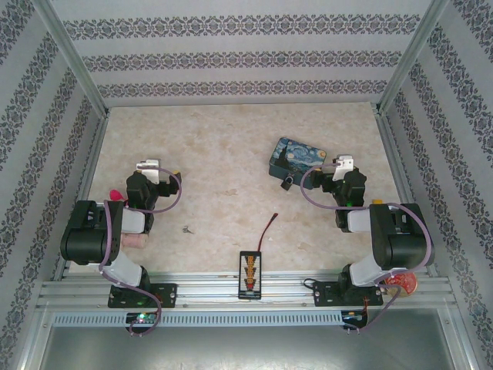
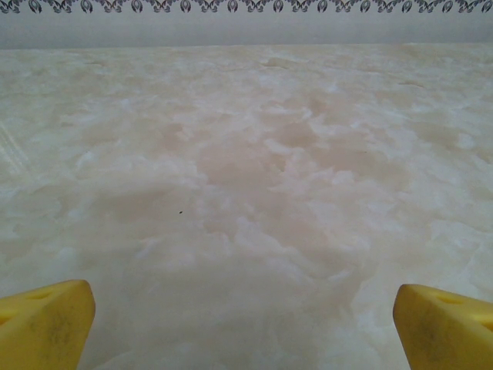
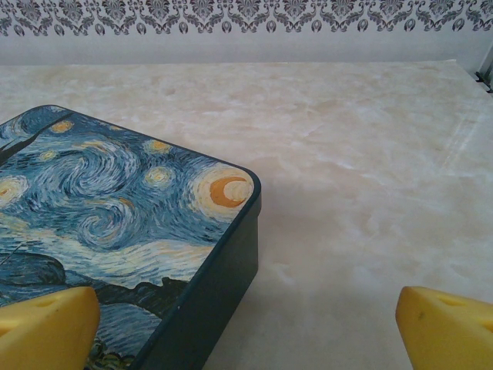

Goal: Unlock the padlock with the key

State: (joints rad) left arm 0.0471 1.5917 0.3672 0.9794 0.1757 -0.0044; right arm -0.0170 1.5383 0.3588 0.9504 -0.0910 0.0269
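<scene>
Looking from above, the padlock point(image 1: 286, 183) sits at the tin's point(image 1: 302, 157) near corner, the key point(image 1: 187, 229) well apart on the desk point(image 1: 231, 139); left wrist, left pincer point(image 2: 246, 327) agape, empty; right wrist, right pincer point(image 3: 246, 327) agape, empty, at the tin; likely fault: thin flat key skidding when pinched.

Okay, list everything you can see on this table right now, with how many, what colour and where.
table: 1, beige marbled, whole floor of the cell
tin box: 1, blue and yellow, far right
padlock: 1, dark grey, beside the tin's near edge
key: 1, grey, near left of centre
wire: 1, red and black, near centre
connector board: 1, black and yellow, near edge
left gripper: 1, yellow fingertips, open over bare table
right gripper: 1, yellow fingertips, open at the tin's corner
</scene>
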